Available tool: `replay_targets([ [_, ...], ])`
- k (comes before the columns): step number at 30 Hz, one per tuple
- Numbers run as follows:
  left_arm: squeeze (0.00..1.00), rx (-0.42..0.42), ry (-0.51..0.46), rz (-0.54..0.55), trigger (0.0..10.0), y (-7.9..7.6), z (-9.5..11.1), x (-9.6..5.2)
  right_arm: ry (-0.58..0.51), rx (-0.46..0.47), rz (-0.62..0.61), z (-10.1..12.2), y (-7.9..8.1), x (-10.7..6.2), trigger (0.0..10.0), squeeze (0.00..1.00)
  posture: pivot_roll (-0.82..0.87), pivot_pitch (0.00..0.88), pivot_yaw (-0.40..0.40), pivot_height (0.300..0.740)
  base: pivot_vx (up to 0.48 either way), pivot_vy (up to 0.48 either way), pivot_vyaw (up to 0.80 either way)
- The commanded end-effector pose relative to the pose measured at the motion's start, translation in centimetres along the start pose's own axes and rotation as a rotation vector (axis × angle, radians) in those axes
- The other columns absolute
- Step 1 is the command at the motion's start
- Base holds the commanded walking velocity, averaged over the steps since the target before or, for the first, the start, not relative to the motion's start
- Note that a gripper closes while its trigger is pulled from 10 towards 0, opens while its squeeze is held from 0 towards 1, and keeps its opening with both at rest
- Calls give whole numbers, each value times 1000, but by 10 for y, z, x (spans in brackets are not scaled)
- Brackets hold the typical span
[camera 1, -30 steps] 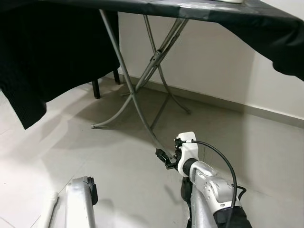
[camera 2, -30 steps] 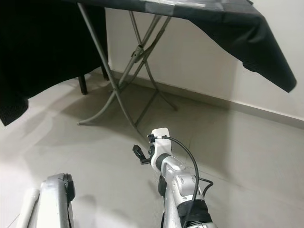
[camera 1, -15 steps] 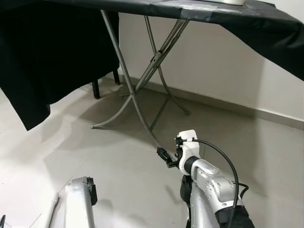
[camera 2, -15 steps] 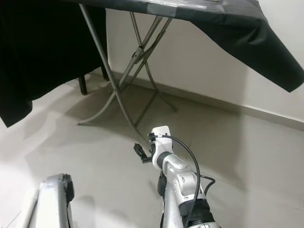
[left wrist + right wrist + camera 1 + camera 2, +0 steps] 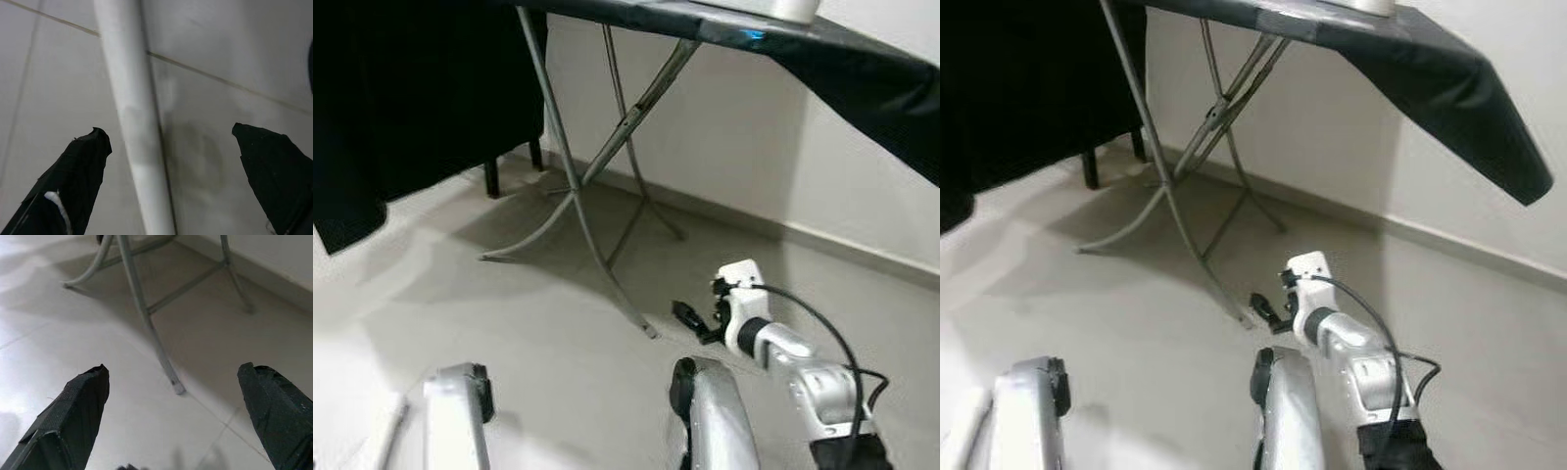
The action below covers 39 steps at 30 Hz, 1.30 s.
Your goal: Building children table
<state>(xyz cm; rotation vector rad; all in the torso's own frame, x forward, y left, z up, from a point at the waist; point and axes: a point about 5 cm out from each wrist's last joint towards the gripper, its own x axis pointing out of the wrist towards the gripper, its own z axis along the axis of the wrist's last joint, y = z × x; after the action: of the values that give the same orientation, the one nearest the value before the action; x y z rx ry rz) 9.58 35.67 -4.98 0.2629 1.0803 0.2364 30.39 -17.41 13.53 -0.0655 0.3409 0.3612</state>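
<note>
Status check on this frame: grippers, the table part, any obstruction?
Left gripper open above white tube on floor. Right gripper open, empty, facing folding table's metal legs. Nothing between them.

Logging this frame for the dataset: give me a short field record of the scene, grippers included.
setting: tiled floor by a wall
furniture: folding table under a black cloth, crossed metal legs
right gripper: open, raised, pointing at a table leg's foot
left gripper: open, low, over a white tube on the floor
held: nothing
</note>
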Motion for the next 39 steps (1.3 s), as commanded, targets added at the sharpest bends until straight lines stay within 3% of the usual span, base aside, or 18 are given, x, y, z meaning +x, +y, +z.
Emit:
replay_targets([
  [1,0,6,0,9,10000,2,-3,-1,21,15,1,-4,-2,-3,10000,0,-195,99,-157,300,0,0,0],
  [5,0,39,17,56,10000,20,-18,-11,3,28,15,2,3,-11,10000,0,-186,173,-158,300,0,0,0],
  [7,0,39,17,56,10000,20,-18,-11,3,28,15,2,3,-11,10000,0,-186,173,-158,300,0,0,0],
  [9,0,81,27,88,10000,34,-27,-19,-25,41,20,7,3,-14,10000,0,-174,225,-153,300,0,0,0],
  [10,0,81,27,88,10000,34,-27,-19,-25,41,20,7,3,-14,10000,0,-174,225,-153,300,0,0,0],
  [12,0,120,32,115,10000,50,-30,-26,-54,57,22,14,2,-17,10000,0,-166,267,-147,300,0,0,0],
  [14,0,120,32,115,10000,50,-30,-26,-54,57,22,14,2,-17,10000,0,-166,267,-147,300,0,0,0],
  [15,0,145,34,132,10000,63,-29,-32,-69,63,25,19,2,-18,10000,0,-165,320,-138,300,0,0,0],
  [21,0,130,3,131,10000,75,-24,-38,-90,58,26,27,3,-21,10000,0,-174,368,-135,300,0,0,0],
  [31,0,62,-132,35,10000,72,0,-36,-117,17,62,44,15,-28,10000,0,-225,450,-143,300,0,0,0],
  [39,0,58,-167,-16,10000,54,15,-24,-123,7,70,51,15,-32,10000,0,-258,472,-158,300,0,0,0],
])
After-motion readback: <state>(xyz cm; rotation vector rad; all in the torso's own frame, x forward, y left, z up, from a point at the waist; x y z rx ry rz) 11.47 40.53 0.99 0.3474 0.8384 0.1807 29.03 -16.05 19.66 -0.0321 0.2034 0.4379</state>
